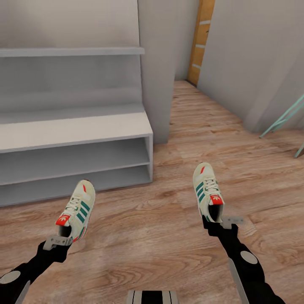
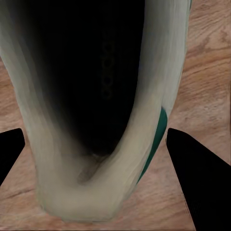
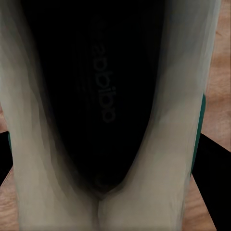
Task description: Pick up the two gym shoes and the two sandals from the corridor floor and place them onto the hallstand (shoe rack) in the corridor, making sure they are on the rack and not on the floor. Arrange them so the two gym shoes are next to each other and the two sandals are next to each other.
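Head view: the left gripper (image 1: 63, 236) grips the heel end of the left sneaker (image 1: 78, 210), and the right gripper (image 1: 214, 221) grips the heel end of the right sneaker (image 1: 207, 190). Both shoes point away from the robot, toes toward the shoe rack (image 1: 76, 131) and the far wall, and they are well apart from each other over the wood floor (image 1: 152, 240). Whether their soles touch the floor cannot be told. The left sneaker sits near the rack's lower front edge, close to its right end; the right sneaker lies out past the rack's right front corner. The rack's flat top and both shoe shelves are bare in the part shown.

In the left wrist view, the dark opening of the sneaker (image 2: 96, 96) lies between the two black fingers (image 2: 202, 178), which stand partly apart with the heel between them, one on each side. In the right wrist view, the other sneaker's (image 3: 106, 96) dark insole with faint lettering runs away from the camera, and the black fingers (image 3: 214, 183) press against both sides of the heel.
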You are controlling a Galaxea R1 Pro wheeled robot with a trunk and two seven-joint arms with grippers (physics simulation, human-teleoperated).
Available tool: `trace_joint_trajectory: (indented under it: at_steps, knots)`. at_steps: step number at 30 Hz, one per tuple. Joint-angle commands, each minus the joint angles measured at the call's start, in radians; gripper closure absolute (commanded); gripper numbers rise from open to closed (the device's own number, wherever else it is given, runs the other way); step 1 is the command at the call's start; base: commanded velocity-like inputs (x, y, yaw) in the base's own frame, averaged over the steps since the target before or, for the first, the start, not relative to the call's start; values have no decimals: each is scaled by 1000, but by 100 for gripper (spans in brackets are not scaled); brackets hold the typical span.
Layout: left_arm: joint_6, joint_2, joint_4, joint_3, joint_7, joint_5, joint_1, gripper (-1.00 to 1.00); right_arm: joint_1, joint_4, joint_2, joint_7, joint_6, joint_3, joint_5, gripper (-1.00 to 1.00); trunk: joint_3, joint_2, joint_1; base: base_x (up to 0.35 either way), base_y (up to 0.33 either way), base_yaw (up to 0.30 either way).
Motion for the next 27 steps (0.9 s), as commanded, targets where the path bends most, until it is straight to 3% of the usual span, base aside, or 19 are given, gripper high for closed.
trace_joint_trajectory:
  at_steps: [1,7,10,27]
  knots:
    - [10,-8,-3,1,-4,12,-1,100,0,-2,0,0,6,-1,1,100,-2,0,0,0,0,245]
    - [13,-68,-8,2,-3,22,0,100,0,-2,-1,0,6,-2,-1,100,-7,0,0,0,0,247]
    - [13,-82,-8,3,-2,22,0,100,0,-1,-2,1,6,-3,-5,100,-9,0,0,0,0,242]
    - [14,-86,-8,40,-2,23,0,100,0,-2,-2,2,6,-3,0,100,-10,0,0,0,-35,22]
